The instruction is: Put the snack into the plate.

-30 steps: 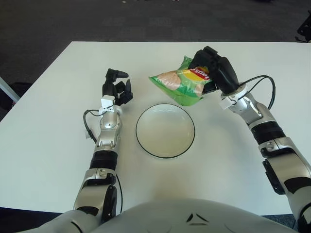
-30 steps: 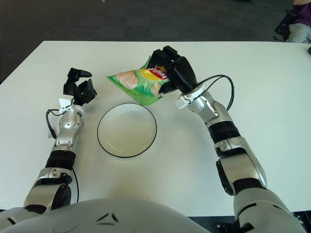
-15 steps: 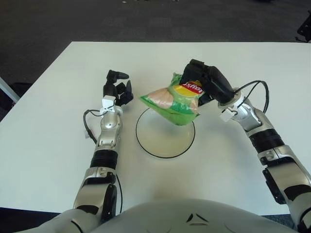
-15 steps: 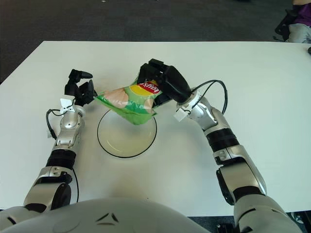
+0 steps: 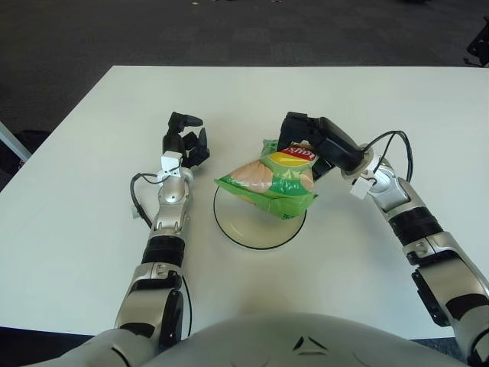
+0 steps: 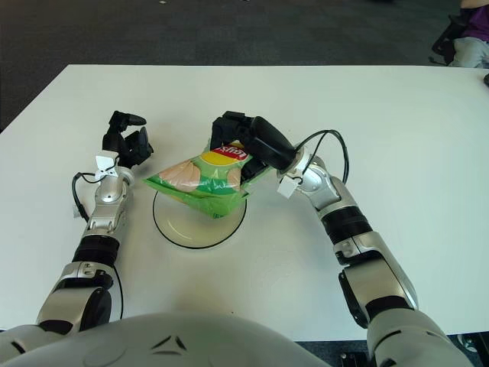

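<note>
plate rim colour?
Dark, near black, on the white plate; clearest in the right eye view.

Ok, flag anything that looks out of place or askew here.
Nothing stands out. The right hand holds the snack bag tilted over the plate, not yet released. The left hand shows left of the plate.

white table (image 5: pixel 92 229), round plate (image 5: pixel 237 233) on it
</note>
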Available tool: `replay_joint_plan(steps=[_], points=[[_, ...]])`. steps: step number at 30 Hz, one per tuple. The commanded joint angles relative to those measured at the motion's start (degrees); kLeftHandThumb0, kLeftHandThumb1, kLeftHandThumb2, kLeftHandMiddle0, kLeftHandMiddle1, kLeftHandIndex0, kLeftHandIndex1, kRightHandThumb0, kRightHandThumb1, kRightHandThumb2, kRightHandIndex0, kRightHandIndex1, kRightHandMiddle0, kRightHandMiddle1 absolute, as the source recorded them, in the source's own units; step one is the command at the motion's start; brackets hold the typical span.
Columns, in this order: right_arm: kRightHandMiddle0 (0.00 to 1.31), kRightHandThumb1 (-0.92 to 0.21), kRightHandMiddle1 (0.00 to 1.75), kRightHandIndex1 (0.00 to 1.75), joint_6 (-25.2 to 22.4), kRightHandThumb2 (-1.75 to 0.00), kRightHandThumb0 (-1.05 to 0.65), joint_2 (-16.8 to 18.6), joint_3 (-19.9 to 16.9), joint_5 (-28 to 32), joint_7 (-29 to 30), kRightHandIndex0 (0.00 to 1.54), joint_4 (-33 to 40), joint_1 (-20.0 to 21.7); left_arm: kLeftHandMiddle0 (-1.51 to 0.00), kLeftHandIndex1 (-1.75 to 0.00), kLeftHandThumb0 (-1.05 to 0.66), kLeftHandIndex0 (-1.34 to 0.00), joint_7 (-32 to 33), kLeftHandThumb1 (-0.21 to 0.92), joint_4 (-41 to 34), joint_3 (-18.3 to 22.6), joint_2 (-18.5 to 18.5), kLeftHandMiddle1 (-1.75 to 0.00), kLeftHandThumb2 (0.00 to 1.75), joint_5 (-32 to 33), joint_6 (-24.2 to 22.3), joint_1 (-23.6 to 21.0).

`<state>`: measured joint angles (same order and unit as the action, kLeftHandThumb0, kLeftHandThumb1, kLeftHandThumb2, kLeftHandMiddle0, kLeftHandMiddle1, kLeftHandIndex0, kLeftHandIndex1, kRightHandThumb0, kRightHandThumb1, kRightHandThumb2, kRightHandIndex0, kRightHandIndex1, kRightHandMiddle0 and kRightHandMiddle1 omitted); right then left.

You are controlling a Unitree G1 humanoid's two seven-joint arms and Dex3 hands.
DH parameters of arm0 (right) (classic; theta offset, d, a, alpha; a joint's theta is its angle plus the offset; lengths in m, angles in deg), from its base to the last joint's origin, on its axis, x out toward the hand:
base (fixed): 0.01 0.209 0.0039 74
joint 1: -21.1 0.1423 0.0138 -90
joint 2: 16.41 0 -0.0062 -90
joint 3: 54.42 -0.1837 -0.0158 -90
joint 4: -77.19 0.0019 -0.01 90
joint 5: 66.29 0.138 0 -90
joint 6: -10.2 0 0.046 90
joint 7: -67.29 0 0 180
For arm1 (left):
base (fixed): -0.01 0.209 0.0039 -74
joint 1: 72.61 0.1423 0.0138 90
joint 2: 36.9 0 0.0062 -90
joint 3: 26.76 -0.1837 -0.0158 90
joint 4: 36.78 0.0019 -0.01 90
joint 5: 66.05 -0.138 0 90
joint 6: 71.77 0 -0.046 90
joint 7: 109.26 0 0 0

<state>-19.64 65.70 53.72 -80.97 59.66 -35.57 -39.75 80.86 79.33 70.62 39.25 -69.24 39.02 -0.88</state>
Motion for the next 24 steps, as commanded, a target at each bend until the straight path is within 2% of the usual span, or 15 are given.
replay_joint_plan(steps=[1,3,6,11,14,15,16,17,18,19,20,22,24], points=[[0.45,-0.73,1.63,1.57,1.25,-0.62,0.09,0.34,-1.15,1.34,-1.24,0.49,-0.72,1.85,-0.91,-1.75,-0.38,-0.34,0.02,0.69,0.64,-0.01,0.59,-1.75,0.82,0.04,0.65,-1.38],[0.43,-0.83,1.48,1.46,1.47,-0.42,0.04,0.14,-1.39,1.28,-2.05,0.49,-0.79,2.15,-0.91,-1.75,-0.38,-0.34,-0.02,0.69,0.68,-0.01,0.62,-1.75,0.82,0.07,0.66,-1.41],[0.42,-0.89,1.41,1.41,2.10,-0.30,0.01,-0.18,-1.65,1.38,-3.22,0.50,-0.98,2.72,-0.90,-1.75,-0.38,-0.34,-0.05,0.69,0.72,-0.04,0.65,-1.75,0.82,0.11,0.68,-1.42],[0.37,-0.92,1.39,1.40,3.08,-0.27,0.00,-0.25,-1.49,2.91,-5.28,0.51,-1.58,3.31,-0.90,-1.75,-0.38,-0.34,-0.06,0.70,0.65,-0.08,0.65,-1.75,0.81,0.20,0.59,-1.43],[0.38,-0.92,1.41,1.45,2.67,-0.30,0.00,-0.61,-1.58,3.36,-6.65,0.43,-1.43,3.33,-0.90,-1.75,-0.38,-0.33,-0.05,0.70,0.84,-0.06,0.64,-1.75,0.81,0.24,0.59,-1.57],[0.38,-0.92,1.45,1.17,2.38,-0.31,-0.12,-0.80,-1.63,3.47,-7.18,0.39,-1.20,3.27,-0.89,-1.75,-0.38,-0.33,-0.05,0.70,0.90,-0.06,0.64,-1.75,0.80,0.25,0.59,-1.61],[0.38,-0.92,1.47,1.03,1.68,-0.32,-0.17,-1.33,-1.65,3.39,-7.94,0.40,-0.43,3.06,-0.89,-1.75,-0.38,-0.33,-0.05,0.70,0.93,-0.07,0.64,-1.75,0.80,0.26,0.60,-1.62],[0.34,-0.92,1.32,0.76,1.18,-0.30,-0.19,-1.65,-1.69,3.33,-8.54,0.41,0.09,2.92,-0.89,-1.75,-0.37,-0.33,-0.07,0.71,1.00,-0.05,0.65,-1.75,0.80,0.28,0.62,-1.66],[0.35,-0.92,0.98,0.52,0.63,-0.25,-0.17,-1.98,-1.79,2.89,-9.05,0.42,0.79,2.78,-0.89,-1.75,-0.37,-0.33,-0.09,0.71,1.04,-0.05,0.65,-1.75,0.80,0.31,0.65,-1.68],[0.35,-0.92,0.82,0.41,0.24,-0.23,-0.16,-2.17,-1.90,2.60,-9.45,0.41,1.28,2.67,-0.89,-1.75,-0.37,-0.33,-0.11,0.71,1.08,-0.04,0.66,-1.75,0.80,0.34,0.67,-1.69],[0.36,-0.92,0.56,0.26,-0.07,-0.20,-0.15,-2.77,-1.88,2.19,-10.19,0.39,1.81,2.69,-0.89,-1.75,-0.37,-0.33,-0.13,0.71,1.14,-0.04,0.66,-1.75,0.80,0.36,0.72,-1.71],[0.28,-0.92,0.25,0.11,0.28,-0.16,-0.15,-3.73,-1.84,1.47,-11.18,0.26,2.17,2.99,-0.89,-1.75,-0.37,-0.33,-0.17,0.71,1.26,-0.04,0.66,-1.75,0.80,0.41,0.84,-1.75],[0.23,-0.92,0.13,0.06,1.74,-0.16,-0.17,-4.42,-1.75,1.09,-11.83,0.16,1.57,3.81,-0.89,-1.75,-0.37,-0.33,-0.22,0.71,1.38,-0.03,0.67,-1.75,0.80,0.48,0.97,-1.79]])
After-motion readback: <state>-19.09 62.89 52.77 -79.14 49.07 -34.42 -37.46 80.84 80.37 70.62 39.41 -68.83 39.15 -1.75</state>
